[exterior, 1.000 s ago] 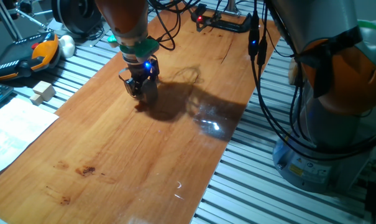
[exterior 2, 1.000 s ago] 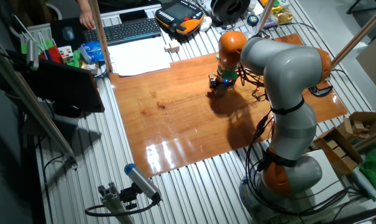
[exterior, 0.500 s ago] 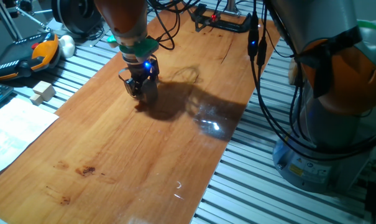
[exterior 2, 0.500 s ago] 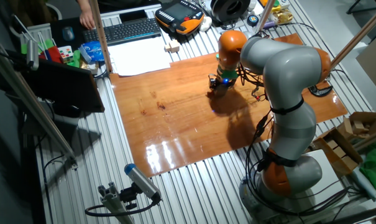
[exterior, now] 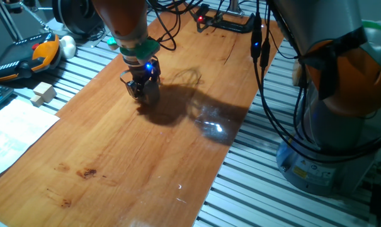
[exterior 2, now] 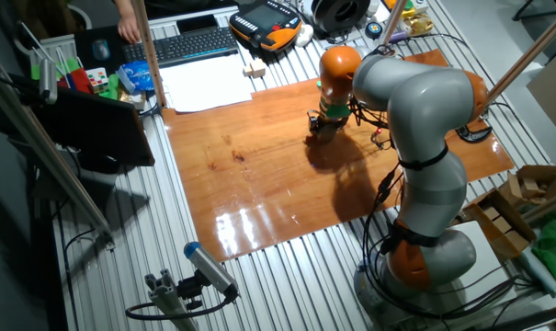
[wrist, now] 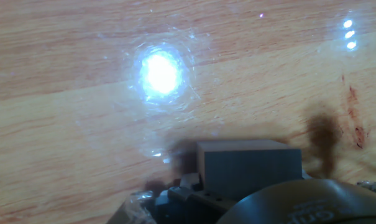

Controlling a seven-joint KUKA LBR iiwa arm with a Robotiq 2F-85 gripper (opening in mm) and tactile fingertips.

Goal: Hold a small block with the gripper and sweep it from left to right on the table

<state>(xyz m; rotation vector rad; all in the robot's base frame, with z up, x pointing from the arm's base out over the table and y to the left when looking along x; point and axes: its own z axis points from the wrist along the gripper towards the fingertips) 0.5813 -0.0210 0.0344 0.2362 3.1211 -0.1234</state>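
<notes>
My black gripper [exterior: 139, 92], with its blue light and teal ring, stands low over the table [exterior: 146, 157] at its far left part. It also shows in the other fixed view [exterior 2: 320, 130]. In the hand view the small block [wrist: 248, 165] sits right in front of the hand, shaded grey, down on the board [wrist: 82, 112]. The gripper is shut on the small block. In both fixed views the block shows grey between the fingers.
A stepped pale wooden piece [exterior: 43, 93] lies on the ribbed slats left of the board, near white paper [exterior: 11, 129] and an orange pendant [exterior: 33, 57]. A black C-clamp [exterior: 225, 24] grips the board's far end. The arm's base [exterior: 341, 94] and cables stand to the right.
The gripper with the block has not moved. Nothing else has moved either.
</notes>
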